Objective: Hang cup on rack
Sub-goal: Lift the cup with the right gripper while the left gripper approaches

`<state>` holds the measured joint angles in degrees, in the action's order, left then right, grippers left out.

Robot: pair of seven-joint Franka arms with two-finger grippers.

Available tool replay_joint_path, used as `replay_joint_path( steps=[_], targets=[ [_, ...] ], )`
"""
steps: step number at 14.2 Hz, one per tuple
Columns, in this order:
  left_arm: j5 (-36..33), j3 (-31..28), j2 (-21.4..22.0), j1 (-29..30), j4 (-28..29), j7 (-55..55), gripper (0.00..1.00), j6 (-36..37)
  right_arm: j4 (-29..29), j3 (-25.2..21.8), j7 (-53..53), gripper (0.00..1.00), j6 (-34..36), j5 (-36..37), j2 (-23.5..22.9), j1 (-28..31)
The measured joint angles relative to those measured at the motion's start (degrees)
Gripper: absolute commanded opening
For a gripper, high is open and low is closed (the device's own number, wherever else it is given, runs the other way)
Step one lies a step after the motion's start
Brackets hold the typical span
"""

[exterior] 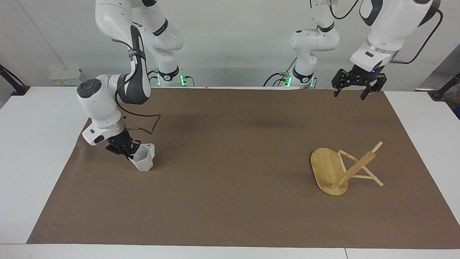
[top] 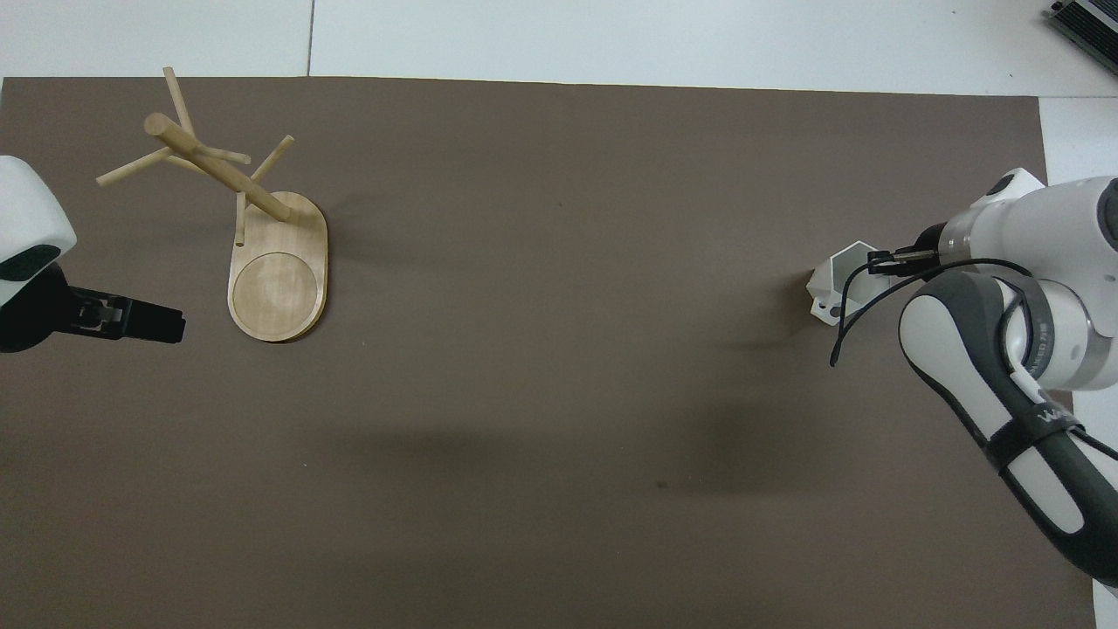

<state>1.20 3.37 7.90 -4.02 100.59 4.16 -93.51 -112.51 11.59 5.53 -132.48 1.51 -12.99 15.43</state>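
- Right gripper (exterior: 130, 151) is closed on the rim wall of the cup (exterior: 144, 162), which sits on the brown mat (exterior: 230, 216) at the right arm's end of the table, at about 9 o'clock in the facing view.
- Rack (exterior: 336, 171) stands at 3 o'clock in that view, toward the left arm's end and well apart from the cup (post upright, pegs angled up).
- Left gripper (exterior: 354, 91) hangs open over the mat's edge; that arm waits, though nearer the rack.
- Judgement: the carry must cross the mat toward the rack.

The cup (exterior: 145, 159) sits at the right arm's end of the table (exterior: 32, 151), the rack (exterior: 339, 169) well apart at the left arm's end.
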Motion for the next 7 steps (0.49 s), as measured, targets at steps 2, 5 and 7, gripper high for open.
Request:
replay_joint_path(
  steps=[2,5,7],
  targets=[
    [0.00,-0.02,0.11,0.00,0.04,0.00,1.00,-0.24,0.32,-0.06,-0.10,0.00,0.63,-0.03,-0.01,0.01],
    [0.00,-0.01,0.21,-0.01,0.15,0.49,1.00,-1.71,6.90,0.04,-0.27,0.00,11.13,-3.99,0.17,-0.06],
    [0.00,-0.01,0.21,-0.03,0.26,2.81,1.00,-3.70,15.33,0.17,-0.27,0.00,22.10,-10.20,0.78,-0.10]
  ],
)
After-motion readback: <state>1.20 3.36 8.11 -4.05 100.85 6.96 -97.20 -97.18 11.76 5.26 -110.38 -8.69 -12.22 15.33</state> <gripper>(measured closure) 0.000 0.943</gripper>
